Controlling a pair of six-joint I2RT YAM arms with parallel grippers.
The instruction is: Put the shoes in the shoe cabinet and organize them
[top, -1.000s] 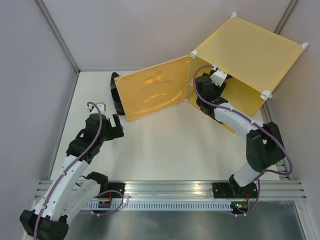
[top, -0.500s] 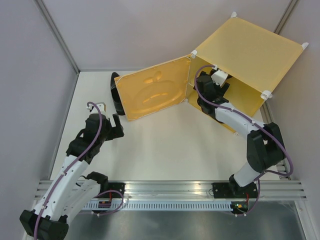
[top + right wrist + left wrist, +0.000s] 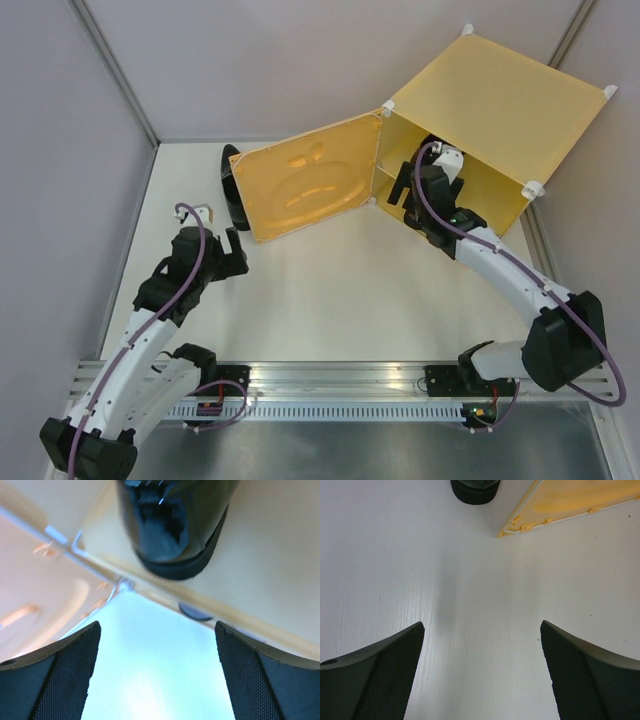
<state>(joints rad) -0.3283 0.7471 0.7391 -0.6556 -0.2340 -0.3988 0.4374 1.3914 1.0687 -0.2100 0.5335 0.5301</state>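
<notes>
The yellow shoe cabinet (image 3: 500,100) stands at the back right with its apple-embossed door (image 3: 305,185) swung open to the left. My right gripper (image 3: 403,190) is at the cabinet's opening, open and empty. In the right wrist view a glossy black shoe (image 3: 172,525) stands inside the cabinet, its heel toward my open right gripper (image 3: 156,630). Another dark shoe (image 3: 232,185) stands on the table behind the open door, partly hidden by it. Its end shows at the top of the left wrist view (image 3: 475,490). My left gripper (image 3: 232,250) is open and empty over bare table, short of that shoe.
The open door's lower corner (image 3: 520,527) lies ahead and to the right of my left gripper (image 3: 481,625). Grey walls (image 3: 70,150) enclose the white table (image 3: 330,290). A metal rail (image 3: 340,380) runs along the near edge.
My right arm has swung its elbow out and down to the right, and its wrist has shifted slightly right at the cabinet's opening. My left arm has not moved.
</notes>
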